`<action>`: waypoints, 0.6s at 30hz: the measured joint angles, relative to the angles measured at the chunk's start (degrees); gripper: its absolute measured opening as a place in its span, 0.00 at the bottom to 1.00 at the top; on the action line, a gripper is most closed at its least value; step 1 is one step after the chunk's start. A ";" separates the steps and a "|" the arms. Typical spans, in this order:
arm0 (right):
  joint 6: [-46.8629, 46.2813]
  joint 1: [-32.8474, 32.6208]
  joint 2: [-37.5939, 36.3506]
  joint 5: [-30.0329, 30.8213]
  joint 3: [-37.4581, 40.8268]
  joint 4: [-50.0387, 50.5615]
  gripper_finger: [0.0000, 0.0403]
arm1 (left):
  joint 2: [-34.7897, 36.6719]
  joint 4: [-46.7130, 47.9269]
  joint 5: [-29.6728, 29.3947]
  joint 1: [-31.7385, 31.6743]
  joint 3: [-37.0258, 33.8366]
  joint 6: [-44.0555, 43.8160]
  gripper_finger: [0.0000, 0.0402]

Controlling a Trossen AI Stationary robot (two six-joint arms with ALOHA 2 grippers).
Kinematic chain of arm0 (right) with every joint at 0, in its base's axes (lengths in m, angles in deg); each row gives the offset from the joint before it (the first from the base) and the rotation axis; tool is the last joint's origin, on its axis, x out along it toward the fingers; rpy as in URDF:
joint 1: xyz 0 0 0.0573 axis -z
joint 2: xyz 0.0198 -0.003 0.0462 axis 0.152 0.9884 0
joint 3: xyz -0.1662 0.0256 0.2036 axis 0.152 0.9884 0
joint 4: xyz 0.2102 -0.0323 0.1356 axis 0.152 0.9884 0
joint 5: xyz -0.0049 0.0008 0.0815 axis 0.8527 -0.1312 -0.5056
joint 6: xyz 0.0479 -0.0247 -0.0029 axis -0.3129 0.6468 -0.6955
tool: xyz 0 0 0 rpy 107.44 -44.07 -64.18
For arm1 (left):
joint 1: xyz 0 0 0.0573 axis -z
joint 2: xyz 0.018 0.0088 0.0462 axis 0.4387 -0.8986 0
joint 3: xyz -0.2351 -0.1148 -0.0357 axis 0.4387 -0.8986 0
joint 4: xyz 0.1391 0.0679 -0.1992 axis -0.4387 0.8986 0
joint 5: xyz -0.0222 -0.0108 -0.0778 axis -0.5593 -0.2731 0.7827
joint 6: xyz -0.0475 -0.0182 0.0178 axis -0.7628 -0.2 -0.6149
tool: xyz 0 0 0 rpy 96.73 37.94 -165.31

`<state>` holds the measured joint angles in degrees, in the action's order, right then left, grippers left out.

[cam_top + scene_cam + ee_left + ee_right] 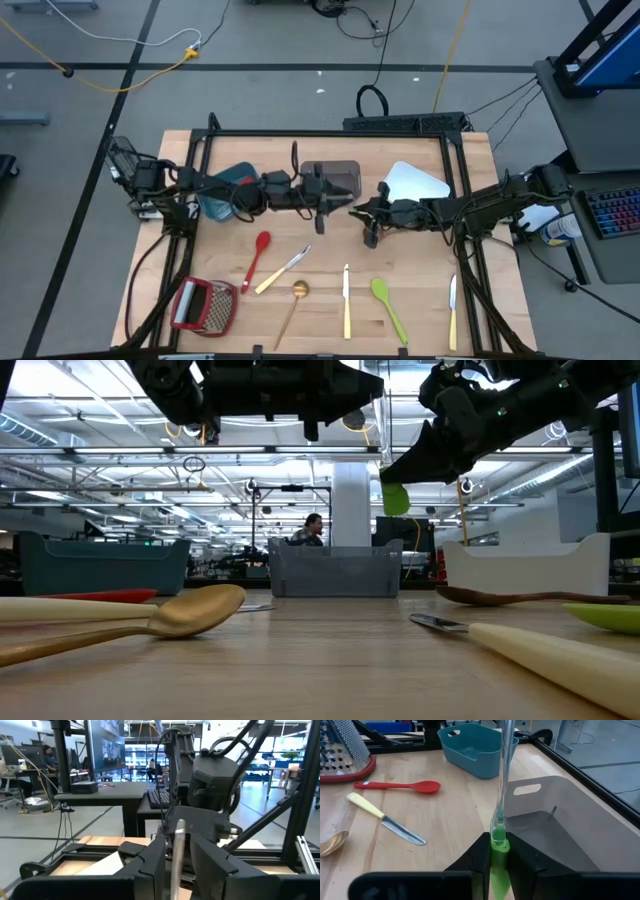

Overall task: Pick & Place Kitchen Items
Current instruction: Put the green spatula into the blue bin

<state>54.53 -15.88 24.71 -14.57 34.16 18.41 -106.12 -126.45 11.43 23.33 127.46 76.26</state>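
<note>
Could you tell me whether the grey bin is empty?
Seemingly empty: the right wrist view shows bare floor in the grey bin; part is hidden.

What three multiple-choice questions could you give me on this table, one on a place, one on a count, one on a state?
1. Which bin stands between the other two?
A. teal bin
B. grey bin
C. white bin

2. How many cream-handled knives lie on the table?
A. one
B. five
C. three

3. What is the right tool doing?
A. shut on a green utensil
B. open and empty
C. shut on a red spoon

Answers:
1 B: from above, the grey bin sits with the teal bin on one side and the white bin on the other.
2 C: three cream-handled knives show on the table, here, here and here.
3 A: the right tool clamps the green utensil, which hangs above the table.
</note>
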 joint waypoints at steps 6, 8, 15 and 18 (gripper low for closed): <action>-0.04 0.15 0.00 -2.50 0.00 -3.43 0.10 | 0.02 0.21 0.12 -0.25 0.00 -0.13 0.23; -0.02 0.43 0.00 -2.51 0.00 -4.12 0.10 | 0.02 0.36 0.58 -0.21 0.00 -0.08 0.23; -0.19 1.94 0.00 -4.17 0.00 -5.02 0.10 | 0.02 0.55 -0.20 0.20 0.00 0.09 0.23; -0.07 2.41 0.00 -5.73 0.00 -6.77 0.10 | 0.02 0.54 -0.98 0.19 0.00 0.05 0.21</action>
<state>54.46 -13.47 24.71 -20.30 34.16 11.64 -106.09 -125.91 10.46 23.52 127.46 76.31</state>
